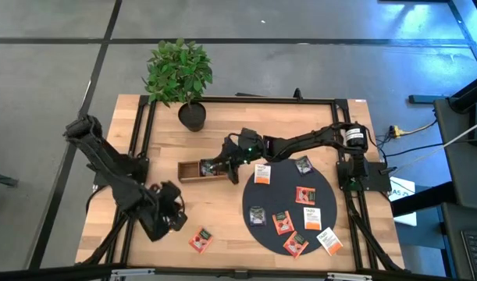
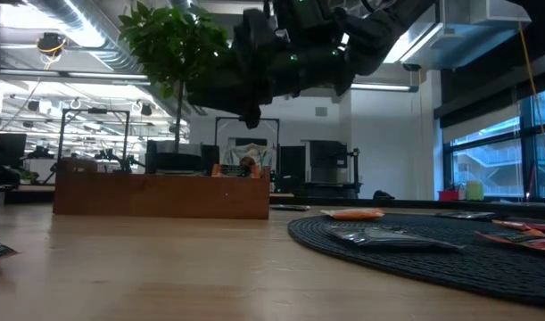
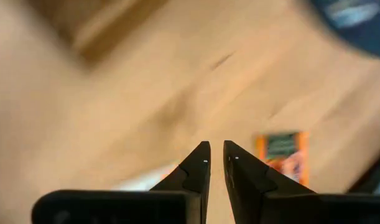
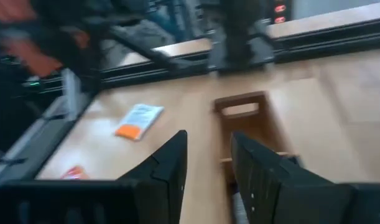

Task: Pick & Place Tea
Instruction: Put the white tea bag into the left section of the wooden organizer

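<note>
above the wooden tray (image 1: 193, 170) the right gripper (image 1: 219, 166) hovers, fingers parted.

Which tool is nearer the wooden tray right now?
Right. The right tool hangs directly over the wooden tray, fingers apart. The left tool is off toward the table's near edge, apart from the tray, close to a loose red-orange sachet.

You get even, soft overhead light on the wooden table (image 1: 222, 226) in the high view, with only faint shadows. Your low view is dim up front, with ceiling strip lights (image 2: 94, 49) and a bright window (image 2: 499, 156) behind. Both wrist views smear with motion blur; the sachet (image 3: 282, 152) reads soft.
</note>
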{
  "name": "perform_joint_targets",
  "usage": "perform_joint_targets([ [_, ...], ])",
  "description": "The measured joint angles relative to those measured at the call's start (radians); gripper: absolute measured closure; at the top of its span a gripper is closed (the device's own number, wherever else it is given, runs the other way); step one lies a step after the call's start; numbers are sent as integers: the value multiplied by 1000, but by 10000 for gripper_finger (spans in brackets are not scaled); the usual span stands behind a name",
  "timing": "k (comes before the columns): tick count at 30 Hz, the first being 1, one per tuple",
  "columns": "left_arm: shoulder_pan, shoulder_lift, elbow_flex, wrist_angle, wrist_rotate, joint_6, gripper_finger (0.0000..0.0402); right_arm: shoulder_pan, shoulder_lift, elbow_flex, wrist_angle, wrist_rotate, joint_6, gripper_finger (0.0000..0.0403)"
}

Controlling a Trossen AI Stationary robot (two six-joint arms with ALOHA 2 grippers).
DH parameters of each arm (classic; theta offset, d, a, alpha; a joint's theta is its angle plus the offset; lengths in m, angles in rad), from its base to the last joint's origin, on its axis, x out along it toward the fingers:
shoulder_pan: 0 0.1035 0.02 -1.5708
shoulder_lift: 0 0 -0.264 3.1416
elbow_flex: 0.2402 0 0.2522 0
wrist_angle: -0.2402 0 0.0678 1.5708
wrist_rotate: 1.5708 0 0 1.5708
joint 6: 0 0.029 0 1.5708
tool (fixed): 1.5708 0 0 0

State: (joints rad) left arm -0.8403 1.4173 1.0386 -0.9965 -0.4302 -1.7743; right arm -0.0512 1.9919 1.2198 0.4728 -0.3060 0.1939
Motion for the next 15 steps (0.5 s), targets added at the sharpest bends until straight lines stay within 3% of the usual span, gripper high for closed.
perform_joint_targets([
  [4,-27,99,0,-8,129,-280,362,25,0,0,-15,-13,2,277],
  [7,-48,163,0,4,153,-425,363,41,0,0,-9,-13,-24,277],
  [15,-45,266,0,4,197,-466,364,64,-8,0,-2,-14,-38,277],
])
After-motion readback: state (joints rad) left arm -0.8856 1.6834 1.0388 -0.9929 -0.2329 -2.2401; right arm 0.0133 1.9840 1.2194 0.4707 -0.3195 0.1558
